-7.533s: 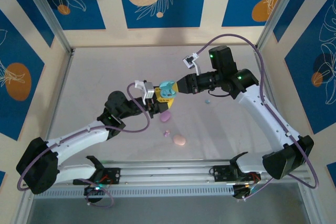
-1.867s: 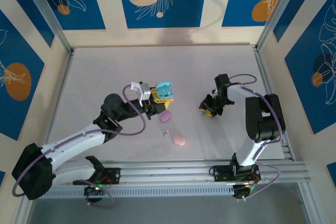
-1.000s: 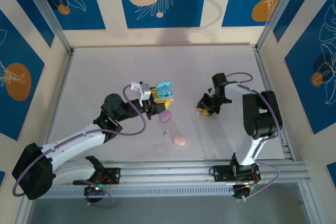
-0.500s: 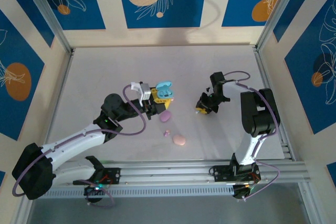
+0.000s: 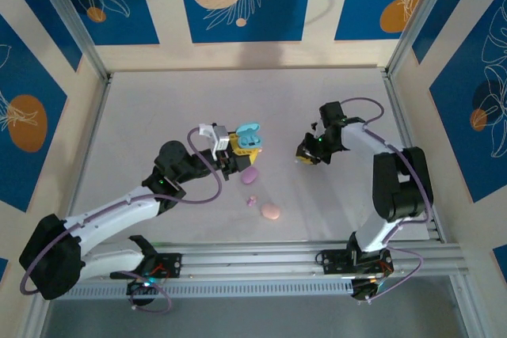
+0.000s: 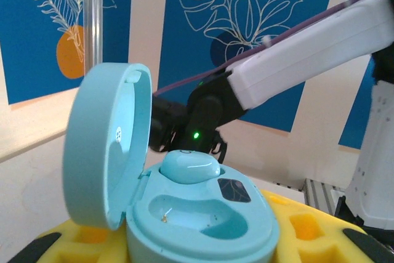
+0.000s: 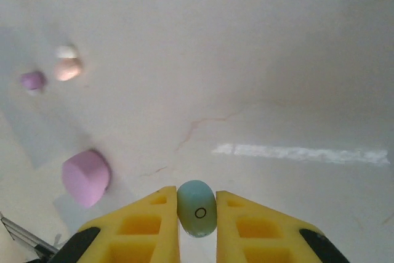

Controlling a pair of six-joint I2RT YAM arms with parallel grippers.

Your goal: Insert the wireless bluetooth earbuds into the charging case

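purple case [image 5: 249, 174], pink case [image 5: 270, 211] and purple earbud [image 5: 252, 201] lay on the tabletop [image 5: 158, 116]; my left gripper [image 5: 238, 149] clenched the open blue charging case [image 6: 203, 220], one seated earbud [image 6: 189, 165] inside; my right gripper [image 7: 197, 204] pinched a blue earbud [image 7: 197, 209].

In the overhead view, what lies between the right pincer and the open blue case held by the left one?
Nothing: bare table separates the right pincer, holding a blue earbud, from the blue case in the top view.

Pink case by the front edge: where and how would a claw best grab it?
Best from straight above the pink case, pinching across its narrow middle: it lies flat, a smooth oval. Mind the purple earbud close on its left.
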